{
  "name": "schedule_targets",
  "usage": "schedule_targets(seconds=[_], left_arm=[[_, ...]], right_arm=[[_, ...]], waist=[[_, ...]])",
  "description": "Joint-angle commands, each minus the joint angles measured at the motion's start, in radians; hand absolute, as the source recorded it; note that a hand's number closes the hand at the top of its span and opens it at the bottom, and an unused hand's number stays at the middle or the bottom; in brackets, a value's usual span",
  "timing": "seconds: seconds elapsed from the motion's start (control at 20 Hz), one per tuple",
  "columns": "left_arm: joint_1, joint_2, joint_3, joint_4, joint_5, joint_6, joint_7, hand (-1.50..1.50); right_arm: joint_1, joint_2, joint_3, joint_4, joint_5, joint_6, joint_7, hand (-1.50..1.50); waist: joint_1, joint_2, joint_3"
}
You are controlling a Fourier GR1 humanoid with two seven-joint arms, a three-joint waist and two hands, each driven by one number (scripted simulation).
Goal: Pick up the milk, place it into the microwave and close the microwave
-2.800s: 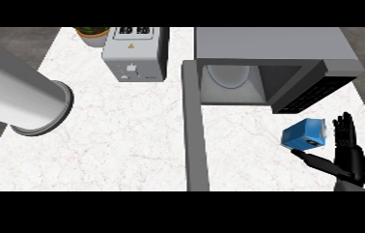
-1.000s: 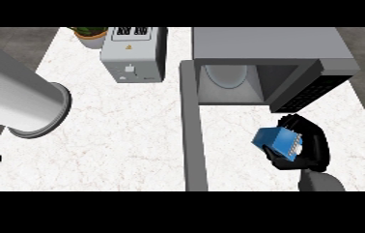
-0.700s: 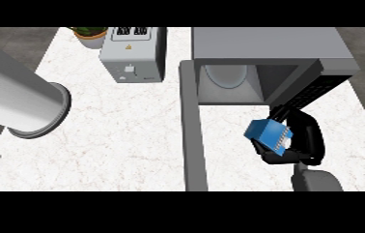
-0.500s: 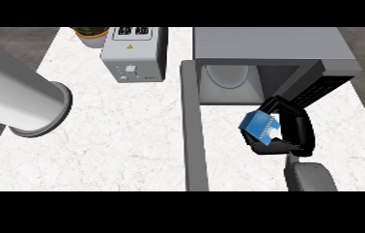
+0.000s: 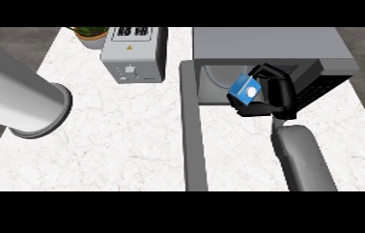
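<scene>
carried forward, milk (image 5: 244, 89) in curled right hand (image 5: 274, 95) reaches microwave's (image 5: 271, 47) open mouth.

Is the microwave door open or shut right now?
Open. The microwave door swings out toward the robot, exposing the cavity, and the right robot hand holds the milk at the opening.

blue milk carton (image 5: 245, 90), black hand (image 5: 274, 95), grey microwave (image 5: 271, 46), white marbled counter (image 5: 121, 140)
</scene>
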Motion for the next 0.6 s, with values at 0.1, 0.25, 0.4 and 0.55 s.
schedule_targets(seconds=[0.1,0.25,0.4,0.55], left_arm=[[-0.014,-0.014,-0.003,0.031,-0.012,-0.026,-0.022,-1.50],[-0.093,0.026,0.007,0.089,-0.001,-0.007,0.006,-1.50],[-0.067,0.025,0.009,0.063,0.001,-0.024,0.000,-1.50],[-0.065,0.030,0.001,0.054,0.016,-0.037,0.006,-1.50]], right_arm=[[-0.226,0.018,-0.020,0.239,0.025,-0.043,0.005,1.50],[-0.230,0.007,-0.011,0.279,0.035,-0.025,-0.024,1.50],[-0.270,-0.037,-0.056,0.337,0.032,-0.039,-0.044,1.50],[-0.298,-0.060,-0.067,0.345,0.049,-0.070,-0.057,1.50]], waist=[[0.035,0.016,-0.003],[0.031,0.019,-0.003],[0.058,0.025,-0.002],[0.071,0.027,-0.003]])
